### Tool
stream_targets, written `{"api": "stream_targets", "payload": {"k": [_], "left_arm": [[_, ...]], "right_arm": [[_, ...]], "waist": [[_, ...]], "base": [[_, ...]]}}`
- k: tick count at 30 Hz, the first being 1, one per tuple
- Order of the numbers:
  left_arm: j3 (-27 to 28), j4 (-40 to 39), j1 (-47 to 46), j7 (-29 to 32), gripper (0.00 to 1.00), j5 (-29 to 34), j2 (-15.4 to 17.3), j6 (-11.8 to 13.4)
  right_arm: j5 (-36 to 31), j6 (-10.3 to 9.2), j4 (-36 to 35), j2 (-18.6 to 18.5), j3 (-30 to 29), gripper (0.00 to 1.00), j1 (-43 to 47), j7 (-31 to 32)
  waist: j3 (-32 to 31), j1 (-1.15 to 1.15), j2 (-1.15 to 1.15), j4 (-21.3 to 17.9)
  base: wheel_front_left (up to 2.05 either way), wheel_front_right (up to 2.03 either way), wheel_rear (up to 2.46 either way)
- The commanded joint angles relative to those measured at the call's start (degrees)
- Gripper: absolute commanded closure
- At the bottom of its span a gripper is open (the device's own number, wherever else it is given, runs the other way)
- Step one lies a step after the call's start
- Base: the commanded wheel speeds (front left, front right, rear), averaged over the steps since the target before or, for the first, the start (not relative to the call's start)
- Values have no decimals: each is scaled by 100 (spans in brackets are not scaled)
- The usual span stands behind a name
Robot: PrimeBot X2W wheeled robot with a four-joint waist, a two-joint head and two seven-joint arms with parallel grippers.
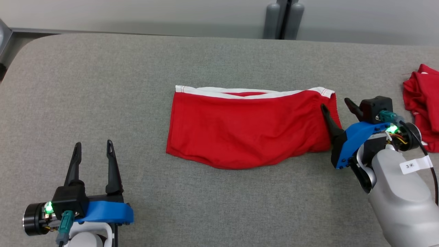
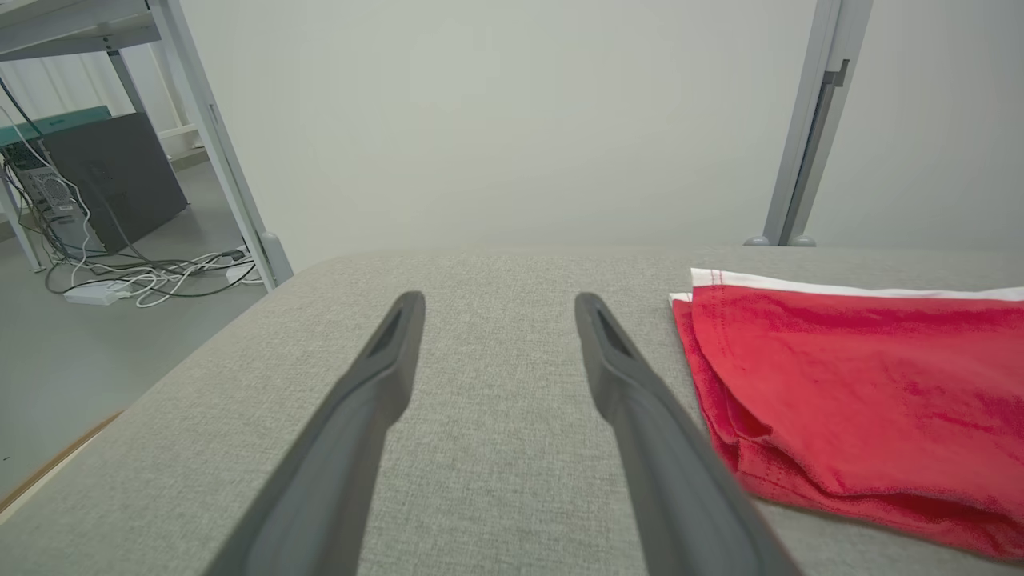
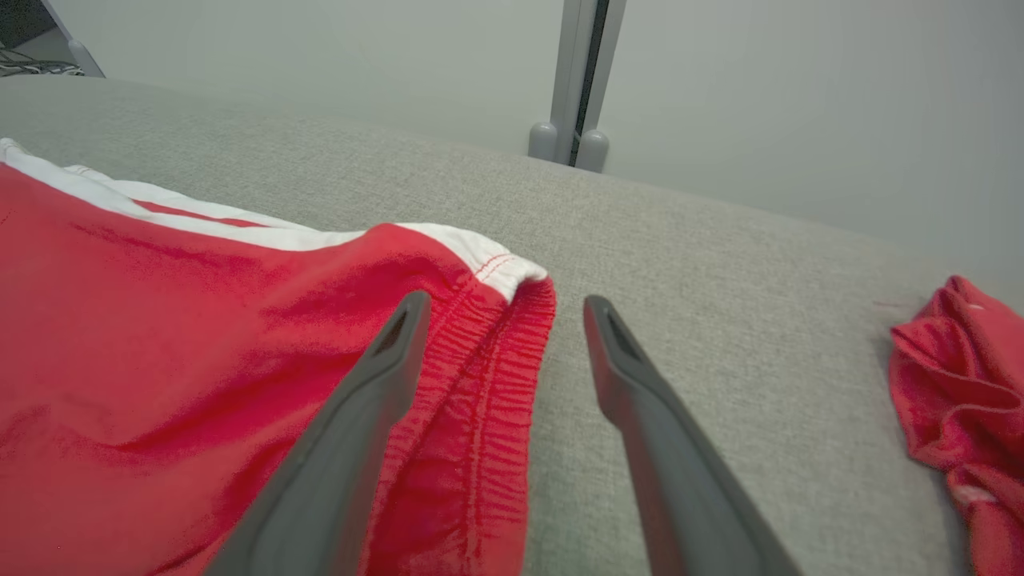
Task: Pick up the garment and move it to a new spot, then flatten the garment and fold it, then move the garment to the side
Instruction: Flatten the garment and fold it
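Observation:
The garment [image 1: 247, 128], red shorts with a white-trimmed upper edge, lies folded into a flat rectangle in the middle of the grey table [image 1: 103, 85]. My right gripper [image 1: 336, 104] is open at the garment's right end: one finger is over the gathered red waistband [image 3: 488, 376], the other over bare table. The wrist view shows nothing pinched between them. My left gripper [image 1: 93, 148] is open at the lower left, well away from the garment's left edge [image 2: 704, 376], with bare cloth-covered table between its fingers [image 2: 496, 312].
A second red garment [image 1: 423, 103] lies crumpled at the table's right edge [image 3: 960, 384]. A grey post [image 1: 284, 19] stands behind the table's far edge. In the left wrist view, cables and a shelf frame [image 2: 216, 136] are on the floor beyond the table's left end.

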Motion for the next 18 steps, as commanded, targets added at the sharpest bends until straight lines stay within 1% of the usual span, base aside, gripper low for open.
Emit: {"api": "stream_targets", "payload": {"k": [1, 7, 11, 13, 14, 15, 16, 18], "left_arm": [[10, -10, -103, -23, 0, 28, -10, -21], [-35, 14, -222, -23, 0, 80, -76, 14], [-33, 17, -266, -24, 0, 98, -91, 3], [-33, 23, -281, -24, 0, 93, -99, -3], [-25, 26, -288, -24, 0, 90, -102, -8], [-14, 29, -294, -24, 0, 88, -101, -12], [1, 35, -290, -24, 0, 85, -102, -13], [35, 47, -258, -24, 0, 91, -101, -18]], "right_arm": [[57, 1, 129, -23, 59, 0, -135, -45], [221, 1, 976, 30, 229, 0, -346, -178], [455, 2, 1365, 198, 441, 0, -344, -158], [691, 2, 1431, 316, 523, 0, -351, -174], [841, 8, 1425, 369, 565, 13, -356, -206], [930, 8, 1410, 370, 611, 78, -374, -257], [999, 8, 1404, 353, 679, 100, -391, -309], [1163, 8, 1406, 302, 787, 100, -409, -410]], "waist": [[128, -1, -1, 104], [247, -1, -1, 151], [263, -1, -1, 152], [270, -1, -1, 146], [272, -1, -1, 139], [272, -1, -1, 129], [262, -1, -1, 110], [220, -1, -1, 67]], "base": [[0, 0, 0], [0, 0, 0], [0, 0, 0], [0, 0, 0], [0, 0, 0], [0, 0, 0], [0, 0, 0], [0, 0, 0]]}}
